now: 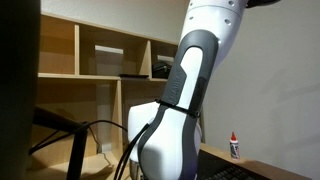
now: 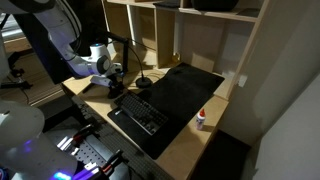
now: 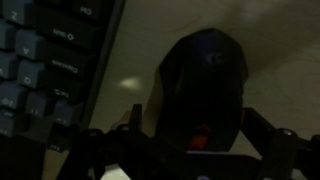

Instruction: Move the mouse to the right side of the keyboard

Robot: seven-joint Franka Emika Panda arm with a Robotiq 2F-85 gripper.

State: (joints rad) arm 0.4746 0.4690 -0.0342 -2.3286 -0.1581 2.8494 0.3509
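Wrist view is dim and blurred: the mouse (image 3: pixel 205 80) is a dark hump with a faint, unreadable logo on its back and a red glow low on it, its near end hidden behind the hand (image 3: pixel 185 138). The fingers (image 3: pixel 100 145) stand apart either side of the mouse, pale surface showing in the left gap; contact on the other side can't be told. The keyboard (image 3: pixel 45 65) is cut off at the frame's left, just beside the mouse, some key legends legible. In an exterior view the hand (image 2: pixel 113 78) covers the mouse at the far end of the keyboard (image 2: pixel 140 112); the black mat (image 2: pixel 185 90) beside it is open room. The surface (image 2: pixel 185 145) edge is near a small red-capped bottle (image 2: pixel 201 118), label unreadable. In an exterior view the arm (image 1: pixel 180 95) blocks most of the scene.
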